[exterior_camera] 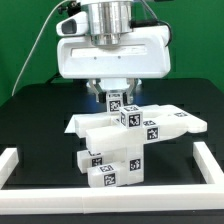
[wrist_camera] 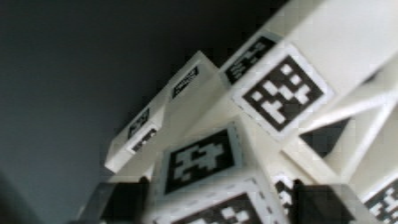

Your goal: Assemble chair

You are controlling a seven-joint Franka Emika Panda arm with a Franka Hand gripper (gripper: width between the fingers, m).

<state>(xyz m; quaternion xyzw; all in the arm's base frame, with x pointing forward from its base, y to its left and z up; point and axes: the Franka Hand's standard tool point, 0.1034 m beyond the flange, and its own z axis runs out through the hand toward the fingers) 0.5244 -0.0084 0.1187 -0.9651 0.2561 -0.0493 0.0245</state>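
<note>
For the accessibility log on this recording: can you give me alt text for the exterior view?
The robot's hand is lowered onto the top of a cluster of white tagged chair parts on a black table, its fingers either side of an upright tagged piece. A white rail edges the table.

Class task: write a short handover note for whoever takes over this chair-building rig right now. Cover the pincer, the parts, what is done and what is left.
Pincer: down over the top of the chair parts, closing on an upright white tagged piece.
Parts: stacked in one white cluster mid-table, inside the white rail.
Done: several pieces appear joined.
Left: whether the upright piece is fully seated cannot be told; check, then release.
</note>
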